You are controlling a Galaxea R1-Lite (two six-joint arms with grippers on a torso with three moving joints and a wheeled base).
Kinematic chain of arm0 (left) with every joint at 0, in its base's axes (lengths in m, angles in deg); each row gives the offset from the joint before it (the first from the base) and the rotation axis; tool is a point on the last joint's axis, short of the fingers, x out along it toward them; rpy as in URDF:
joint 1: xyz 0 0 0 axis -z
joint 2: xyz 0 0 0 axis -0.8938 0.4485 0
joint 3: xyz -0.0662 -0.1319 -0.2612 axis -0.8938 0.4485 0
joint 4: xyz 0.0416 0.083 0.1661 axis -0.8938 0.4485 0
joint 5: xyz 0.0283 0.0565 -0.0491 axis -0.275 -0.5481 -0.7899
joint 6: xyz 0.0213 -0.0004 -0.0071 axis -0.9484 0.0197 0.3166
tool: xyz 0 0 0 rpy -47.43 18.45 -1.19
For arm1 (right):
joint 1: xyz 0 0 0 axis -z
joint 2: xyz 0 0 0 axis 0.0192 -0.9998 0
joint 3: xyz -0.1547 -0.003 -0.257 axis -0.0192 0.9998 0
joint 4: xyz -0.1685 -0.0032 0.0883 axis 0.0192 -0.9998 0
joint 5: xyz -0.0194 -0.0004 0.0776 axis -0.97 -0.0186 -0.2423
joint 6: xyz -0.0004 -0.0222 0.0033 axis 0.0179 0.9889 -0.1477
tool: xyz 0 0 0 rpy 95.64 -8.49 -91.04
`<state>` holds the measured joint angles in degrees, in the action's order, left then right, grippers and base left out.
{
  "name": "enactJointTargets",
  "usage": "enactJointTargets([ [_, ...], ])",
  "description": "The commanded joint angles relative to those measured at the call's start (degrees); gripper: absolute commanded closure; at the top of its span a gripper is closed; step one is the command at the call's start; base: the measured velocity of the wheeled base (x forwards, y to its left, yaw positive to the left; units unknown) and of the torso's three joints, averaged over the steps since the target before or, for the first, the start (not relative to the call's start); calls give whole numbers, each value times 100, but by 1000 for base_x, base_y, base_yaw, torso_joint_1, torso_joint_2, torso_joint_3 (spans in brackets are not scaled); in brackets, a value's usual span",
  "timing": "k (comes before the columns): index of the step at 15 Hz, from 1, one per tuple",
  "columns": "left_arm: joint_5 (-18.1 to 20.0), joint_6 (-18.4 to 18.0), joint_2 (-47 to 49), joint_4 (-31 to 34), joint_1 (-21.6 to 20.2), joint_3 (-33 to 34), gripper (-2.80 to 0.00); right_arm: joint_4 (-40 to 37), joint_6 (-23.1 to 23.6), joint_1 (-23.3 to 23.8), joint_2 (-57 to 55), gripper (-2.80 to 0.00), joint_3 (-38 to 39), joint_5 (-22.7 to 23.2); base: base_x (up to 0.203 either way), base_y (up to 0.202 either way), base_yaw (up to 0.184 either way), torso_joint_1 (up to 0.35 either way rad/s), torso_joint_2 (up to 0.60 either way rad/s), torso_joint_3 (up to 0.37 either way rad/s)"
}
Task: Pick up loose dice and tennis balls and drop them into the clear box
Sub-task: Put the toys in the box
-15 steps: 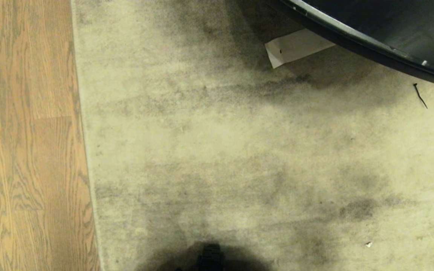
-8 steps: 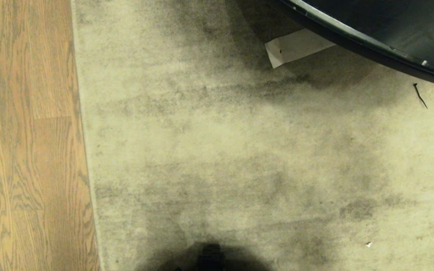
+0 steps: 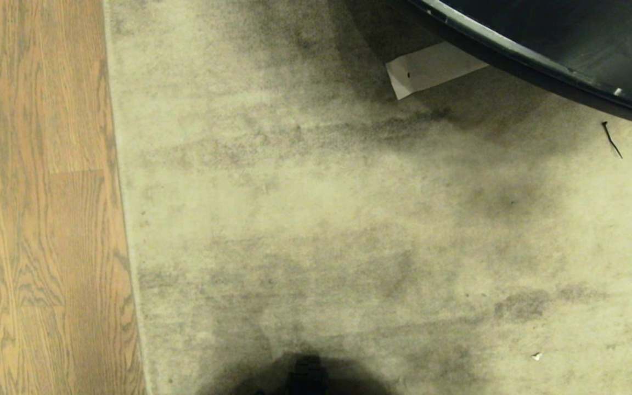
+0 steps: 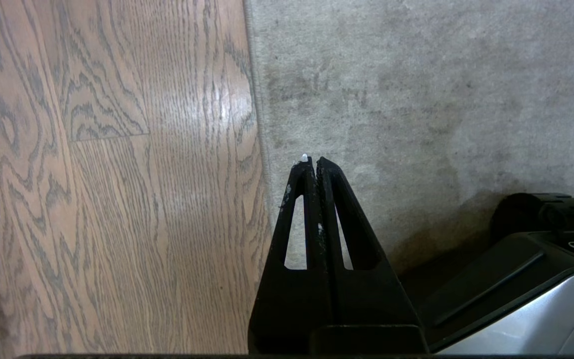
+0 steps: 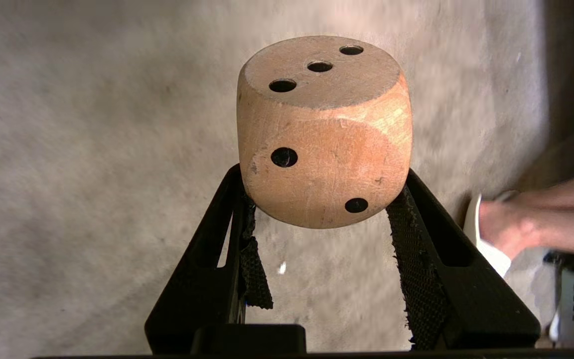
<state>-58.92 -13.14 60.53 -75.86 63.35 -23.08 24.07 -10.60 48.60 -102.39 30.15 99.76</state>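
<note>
One die held: my right hand (image 5: pixel 324 199) grips a tan wooden die (image 5: pixel 324 132), lifted above the carpet (image 5: pixel 92 149).
Left hand (image 4: pixel 315 164): closed, empty, parked over carpet edge.
Remaining: clear box unseen; drop not yet done.

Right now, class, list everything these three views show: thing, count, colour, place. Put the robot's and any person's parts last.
die: one, tan wood with dark pips, clamped between the right end effector's fingers above the carpet
carpet: one, stained beige, covering most of the floor
wood floor: one, brown, left of the carpet
paper: one, white, on the carpet under the dark curved edge
dark curved object: one, black, top right of the head view
cable tie: one, black, on the carpet
left end effector: one, black, shut, empty
right end effector: one, black
person's foot: one, in white footwear
</note>
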Motion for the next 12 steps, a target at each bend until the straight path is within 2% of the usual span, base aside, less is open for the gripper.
enactJointTargets([
  [1, 0, 2, 0, -2, 0, 18, 0, -43, -34, -2, 137, 0, -329, 16, 0, 0, 0, 0, 0, 0],
  [5, 0, 2, 0, 0, 0, 18, 0, -578, -322, -10, 72, 0, -1421, 95, 0, 0, 0, 0, 0, 0],
  [12, 0, 2, 0, -2, 0, 18, 0, -1725, -821, -103, -1147, 0, -4802, 482, 0, 0, 0, 0, 0, 0],
])
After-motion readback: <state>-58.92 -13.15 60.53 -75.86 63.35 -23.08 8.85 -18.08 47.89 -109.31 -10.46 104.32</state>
